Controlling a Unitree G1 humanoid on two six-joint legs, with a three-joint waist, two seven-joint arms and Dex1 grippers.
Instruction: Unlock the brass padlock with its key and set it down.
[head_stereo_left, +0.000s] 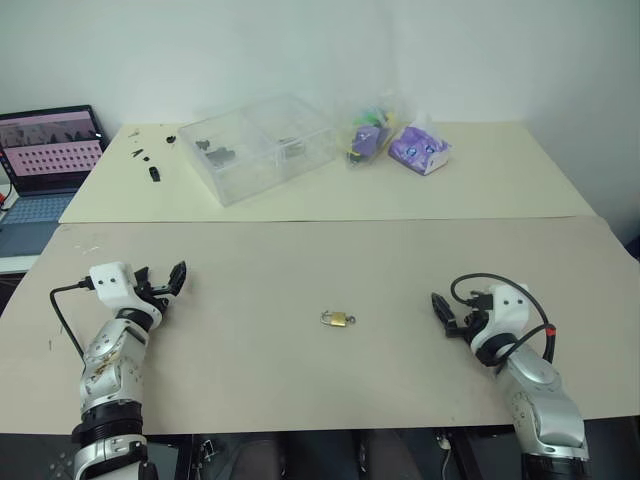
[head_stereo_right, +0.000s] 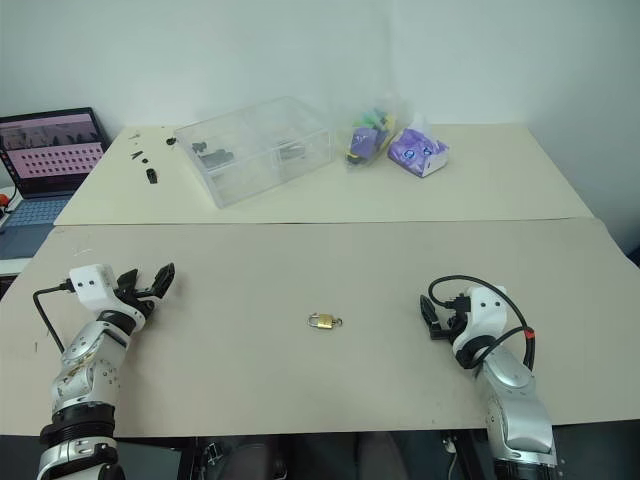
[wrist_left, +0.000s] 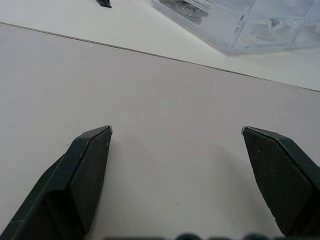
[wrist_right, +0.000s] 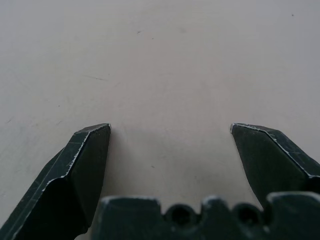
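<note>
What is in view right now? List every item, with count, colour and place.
small brass padlock with silvery shackle: one, gold, lying on the near table between the grippers
clear plastic compartment box: one, transparent, far table
tissue packet: one, purple and white, beside the box
clear bag of purple, green and yellow items: one, beside the box
small black parts: several, far table by the laptop
open laptop: one, dark, far left
beige table: near surface
left gripper: open, empty
right gripper: open, empty
</note>
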